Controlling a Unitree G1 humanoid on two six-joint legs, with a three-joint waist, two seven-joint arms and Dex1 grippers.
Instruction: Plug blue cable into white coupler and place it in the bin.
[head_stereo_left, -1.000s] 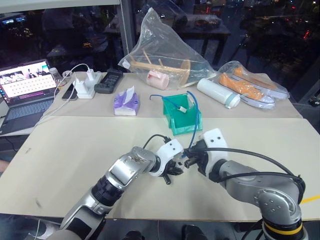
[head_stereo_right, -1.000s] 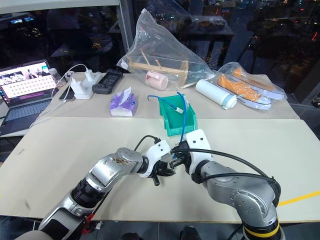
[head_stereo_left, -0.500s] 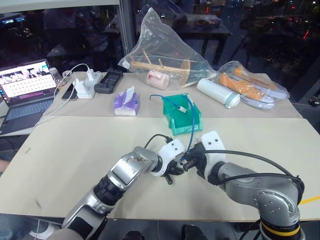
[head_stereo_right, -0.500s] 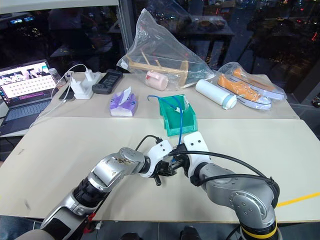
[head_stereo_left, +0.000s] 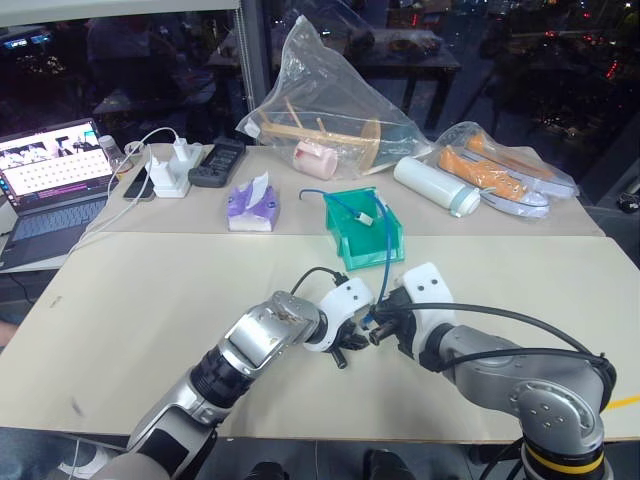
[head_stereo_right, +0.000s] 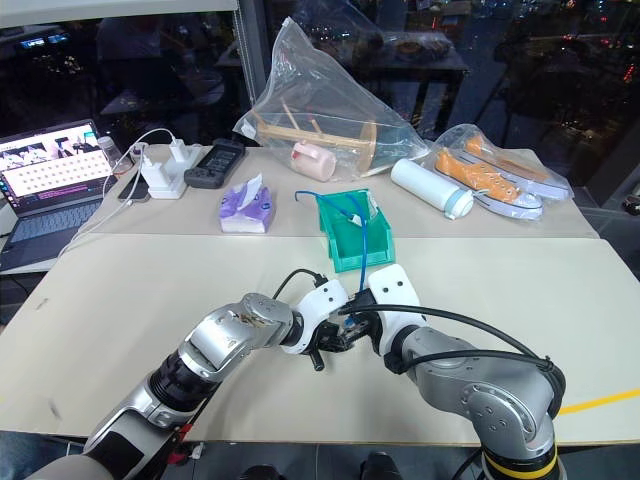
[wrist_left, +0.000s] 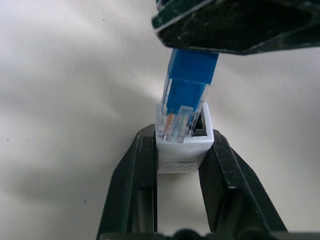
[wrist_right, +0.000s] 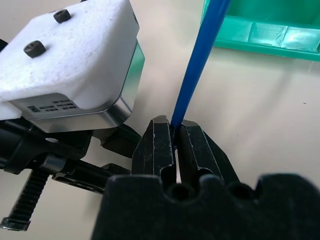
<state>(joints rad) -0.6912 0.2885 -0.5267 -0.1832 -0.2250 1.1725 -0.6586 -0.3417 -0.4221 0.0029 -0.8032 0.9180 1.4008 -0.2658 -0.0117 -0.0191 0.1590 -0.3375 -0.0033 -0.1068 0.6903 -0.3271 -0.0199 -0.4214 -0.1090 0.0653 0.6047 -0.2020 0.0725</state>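
My left gripper (wrist_left: 182, 137) is shut on the white coupler (wrist_left: 184, 150), a small boxy block clamped between both fingers with its dark socket facing up. My right gripper (wrist_right: 174, 125) is shut on the blue cable (wrist_right: 197, 65) just behind its clear plug (wrist_left: 180, 122). The plug's tip sits tilted at the socket's mouth, overlapping its rim. The two grippers meet low over the table's middle (head_stereo_left: 362, 328). From there the cable (head_stereo_left: 384, 250) rises into the teal bin (head_stereo_left: 365, 258), where its other end lies.
Along the table's back stand a laptop (head_stereo_left: 55, 165), a white power adapter (head_stereo_left: 172, 170), a black remote (head_stereo_left: 217, 162), a purple tissue pack (head_stereo_left: 252, 205), a clear bag of wooden parts (head_stereo_left: 330, 110), a white bottle (head_stereo_left: 436, 186) and bagged orange shoes (head_stereo_left: 500, 175).
The blue cable's arc over the bin has straightened a little. Both grippers keep their places and their grips.
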